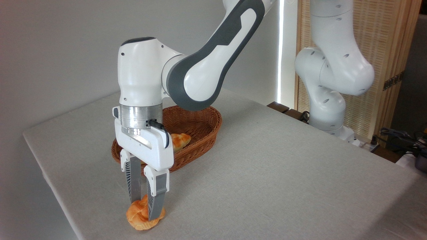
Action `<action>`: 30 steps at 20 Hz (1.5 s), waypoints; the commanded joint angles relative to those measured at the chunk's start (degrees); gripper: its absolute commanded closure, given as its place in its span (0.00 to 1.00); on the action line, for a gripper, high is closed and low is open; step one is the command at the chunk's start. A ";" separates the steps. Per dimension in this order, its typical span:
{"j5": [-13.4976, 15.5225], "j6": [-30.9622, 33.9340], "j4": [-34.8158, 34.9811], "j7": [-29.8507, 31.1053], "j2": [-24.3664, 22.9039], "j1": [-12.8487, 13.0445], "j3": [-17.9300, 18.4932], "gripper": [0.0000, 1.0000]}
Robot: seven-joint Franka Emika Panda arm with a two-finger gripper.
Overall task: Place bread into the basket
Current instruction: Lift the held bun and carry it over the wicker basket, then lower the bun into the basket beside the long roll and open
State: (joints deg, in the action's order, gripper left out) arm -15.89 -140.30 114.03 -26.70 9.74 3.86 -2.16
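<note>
The bread (136,216), a small glossy golden-orange knotted bun, is close to the table's front left edge. My gripper (144,210) points down at a slight tilt over it. Its two grey fingers (134,181) are spread wide open at the bun. I cannot tell whether the bun rests on the cloth or is just off it. Behind the gripper stands the oval reddish-brown wicker basket (213,126), partly hidden by the gripper body.
A paler braided loaf (180,140) lies inside the basket, half hidden by my hand. The table (267,173) has a light grey cloth; its front left edge runs right beside the bun. The arm's base (328,110) stands at the far right with cables nearby.
</note>
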 commanded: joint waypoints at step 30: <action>18.09 30.26 14.35 -3.09 -27.13 10.79 -1.18 0.61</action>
State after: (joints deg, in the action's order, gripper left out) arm 1.03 -109.74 119.53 -28.93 -12.98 9.57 -3.97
